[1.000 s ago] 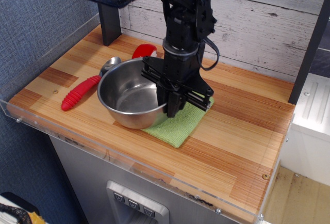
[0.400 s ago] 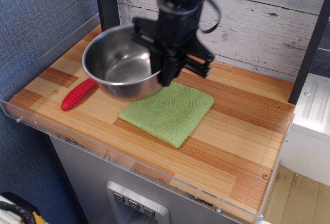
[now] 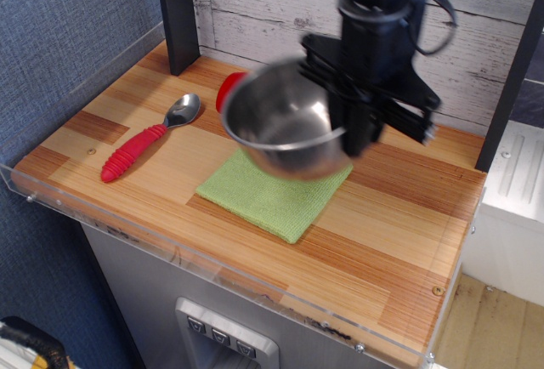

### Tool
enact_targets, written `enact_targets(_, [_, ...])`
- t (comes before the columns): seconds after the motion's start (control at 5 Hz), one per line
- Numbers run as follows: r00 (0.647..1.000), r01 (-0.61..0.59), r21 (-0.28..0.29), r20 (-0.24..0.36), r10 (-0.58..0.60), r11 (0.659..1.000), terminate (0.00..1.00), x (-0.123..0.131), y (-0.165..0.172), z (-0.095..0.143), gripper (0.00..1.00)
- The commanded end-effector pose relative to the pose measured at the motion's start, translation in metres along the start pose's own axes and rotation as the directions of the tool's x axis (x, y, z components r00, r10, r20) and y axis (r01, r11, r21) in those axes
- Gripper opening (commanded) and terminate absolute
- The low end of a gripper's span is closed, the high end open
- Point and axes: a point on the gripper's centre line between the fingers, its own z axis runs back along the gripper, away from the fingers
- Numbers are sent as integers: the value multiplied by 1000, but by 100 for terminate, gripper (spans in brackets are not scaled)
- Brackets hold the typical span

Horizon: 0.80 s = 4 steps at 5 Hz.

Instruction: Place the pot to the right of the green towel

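Half the green towel (image 3: pixel 268 195) hides under the blurred, empty pot (image 3: pixel 285 129) that my pincer (image 3: pixel 357 135) clamps by its rim.

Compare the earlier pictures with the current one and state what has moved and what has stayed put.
The shiny round stainless-steel pot, gripped at its rim by the robot gripper, was lifted off the wooden table and carried rightward; it now hangs tilted above the square light-green towel. The grip held throughout. The towel and the red-handled metal spoon stayed where they were.
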Motion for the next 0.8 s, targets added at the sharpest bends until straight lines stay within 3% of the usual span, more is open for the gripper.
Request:
enact_targets(0.0, [986, 149, -82, -59, -154, 985, 0, 20, -48, -30, 0])
enact_targets(0.2, [975, 205, -105, -68, -213, 973, 0, 23, -63, -44, 0])
enact_targets(0.4, [975, 201, -88, -83, -208, 976, 0, 17, -67, -49, 0])
enact_targets(0.6, [975, 200, -77, -84, -207, 977, 0, 29, -67, -59, 0])
